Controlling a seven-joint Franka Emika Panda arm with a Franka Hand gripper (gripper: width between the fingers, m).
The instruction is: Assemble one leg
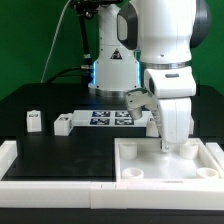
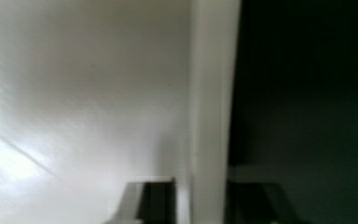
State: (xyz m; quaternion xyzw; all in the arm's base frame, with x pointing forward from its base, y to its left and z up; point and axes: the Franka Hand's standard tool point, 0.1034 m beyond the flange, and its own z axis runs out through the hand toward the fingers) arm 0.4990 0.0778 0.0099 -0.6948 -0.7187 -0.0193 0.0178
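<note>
My gripper (image 1: 170, 146) points straight down over the far edge of the large white square panel (image 1: 170, 163) at the exterior view's right. In the wrist view the dark fingers (image 2: 151, 203) stand close on either side of a white upright strip, the panel's edge (image 2: 211, 100), and are opening. White surface lies on one side of the strip and dark table on the other. Two legs, small white blocks with tags, stand loose on the black table at the exterior view's left (image 1: 34, 120) (image 1: 62, 124). A third white part (image 1: 150, 120) lies behind the gripper, partly hidden.
The marker board (image 1: 108, 117) lies at the table's middle back. A white raised border (image 1: 40, 168) runs along the table's front and sides, and the panel sits against its right corner. The robot's base (image 1: 110, 70) stands behind.
</note>
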